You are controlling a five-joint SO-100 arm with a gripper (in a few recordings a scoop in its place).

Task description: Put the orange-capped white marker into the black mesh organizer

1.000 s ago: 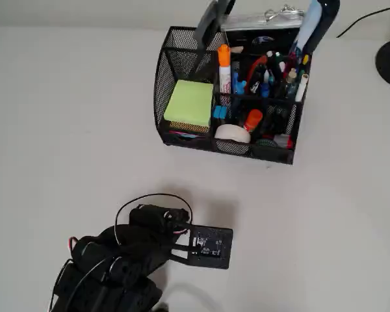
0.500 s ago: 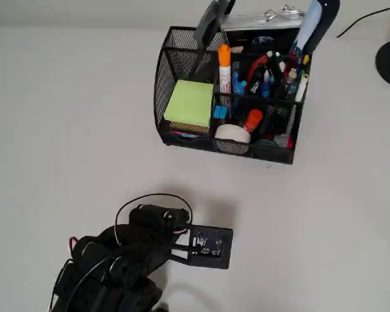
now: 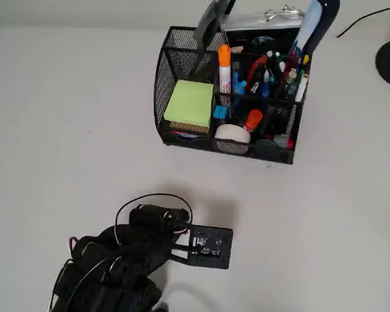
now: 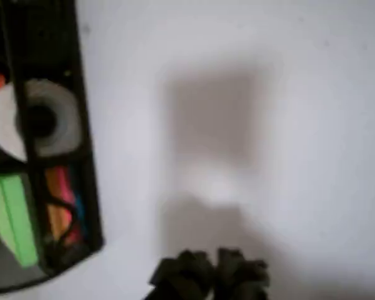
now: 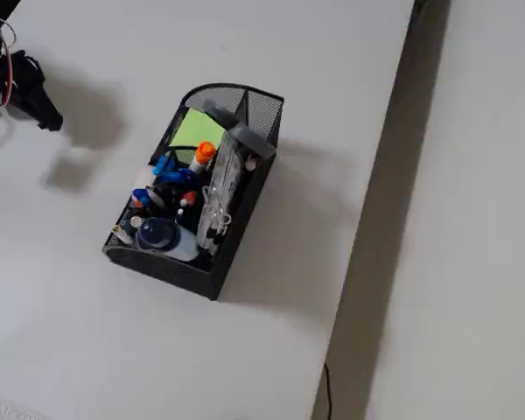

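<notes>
Standing upright in the black mesh organizer [image 3: 229,97], the orange-capped white marker [image 3: 224,70] looks placed, while the gripper [image 5: 37,96], apparently closed and empty, sits well apart; a careless return swing could knock the crowded caddy.

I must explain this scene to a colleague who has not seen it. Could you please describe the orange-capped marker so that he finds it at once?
Look at the black mesh organizer on the white table. The orange-capped white marker stands upright just behind the green sticky-note pad. It is the tall white barrel with red print, unlike the short stubby orange-red capped item in front.
</notes>
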